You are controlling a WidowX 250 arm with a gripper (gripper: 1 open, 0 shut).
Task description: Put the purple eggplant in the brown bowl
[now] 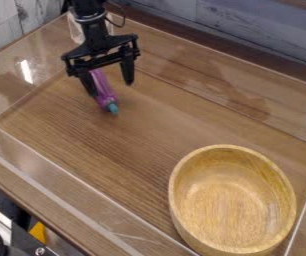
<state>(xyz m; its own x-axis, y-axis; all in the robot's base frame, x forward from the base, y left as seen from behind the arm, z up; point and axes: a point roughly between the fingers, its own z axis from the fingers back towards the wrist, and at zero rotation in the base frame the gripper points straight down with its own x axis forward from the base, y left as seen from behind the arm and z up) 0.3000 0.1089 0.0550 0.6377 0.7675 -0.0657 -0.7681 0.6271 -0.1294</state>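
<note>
Your gripper (108,80) sits at the upper left of the view, pointing straight down over the table (183,110), with its black fingers (85,84) spread wide apart. You are holding nothing: the fingers straddle the eggplant (105,92) without closing on it. One finger stands to the left of the eggplant and the other to its right, only the right one with a visible gap to the purple body.

The eggplant lies flat on the wood between those fingers, running from the upper left toward the lower right. Its purple body starts under the gripper's palm, and its teal stem end (113,107) pokes out just below and past the fingertips, toward you in the picture. From this angle you cannot tell whether the fingertips touch the table or hang just above it.

Moving right from the fingers, the wood grain surface is bare for a long stretch. The bowl (183,205) stands well apart from the gripper, far to the lower right of the fingers, near the front right corner. It sits upright, and its inside shows only pale wood grain. A clear wall (36,165) rims the table on the side below and left of the fingers.
</note>
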